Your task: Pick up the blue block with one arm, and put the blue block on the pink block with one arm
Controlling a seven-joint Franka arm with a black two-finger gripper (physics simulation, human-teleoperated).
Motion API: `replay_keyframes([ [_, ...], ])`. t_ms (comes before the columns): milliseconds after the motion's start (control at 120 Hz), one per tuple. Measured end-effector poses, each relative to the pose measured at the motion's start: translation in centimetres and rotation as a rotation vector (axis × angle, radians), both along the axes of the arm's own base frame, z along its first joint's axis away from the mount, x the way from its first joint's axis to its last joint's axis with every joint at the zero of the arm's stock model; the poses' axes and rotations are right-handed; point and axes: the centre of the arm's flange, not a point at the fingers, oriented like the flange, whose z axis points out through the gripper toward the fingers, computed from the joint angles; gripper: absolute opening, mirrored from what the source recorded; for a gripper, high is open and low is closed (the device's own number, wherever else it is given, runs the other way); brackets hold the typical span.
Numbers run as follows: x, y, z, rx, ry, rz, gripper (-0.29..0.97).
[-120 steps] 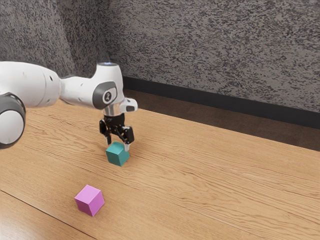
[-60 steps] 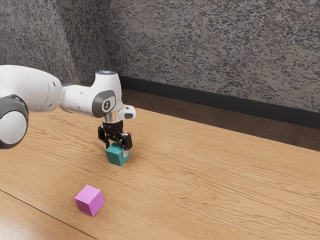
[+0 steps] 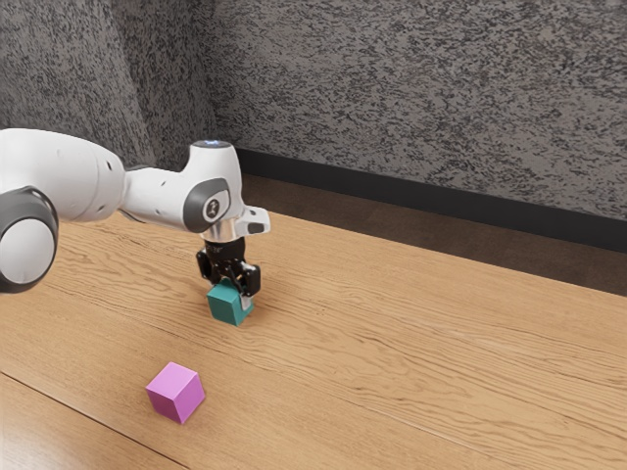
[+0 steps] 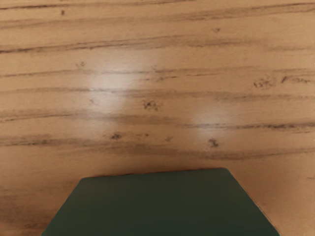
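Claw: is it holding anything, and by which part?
Cannot be told: the claw is down over the upper part of the blue block, but contact is unclear.

The jaws hide the top of the blue block (image 3: pixel 228 307).

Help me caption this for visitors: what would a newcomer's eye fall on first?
First the white arm reaching in from the exterior view's left, its black tool set low over the blue block, a teal-looking cube on the wooden table. Next the bright pink block, alone on the table nearer the camera and apart from the blue one. A speckled grey wall stands behind.
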Motion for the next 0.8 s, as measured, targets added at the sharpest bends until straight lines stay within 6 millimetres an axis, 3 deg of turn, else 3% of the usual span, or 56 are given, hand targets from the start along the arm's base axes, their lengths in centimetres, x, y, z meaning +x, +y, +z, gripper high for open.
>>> replay_keyframes([
  [117,0.1,0.0,0.3,0.002,-0.006,-0.001,0.39],
  [250,-0.1,-1.6,2.6,0.005,-0.033,-0.017,0.37],
  [408,-7.1,-3.0,8.3,0.017,-0.038,-0.012,0.35],
  [492,-10.6,-3.9,10.2,0.018,-0.042,-0.012,0.35],
  [667,-16.7,-6.0,10.8,0.019,-0.026,-0.025,0.35],
  [800,-19.9,-6.5,10.8,0.021,-0.024,-0.02,0.35],
])
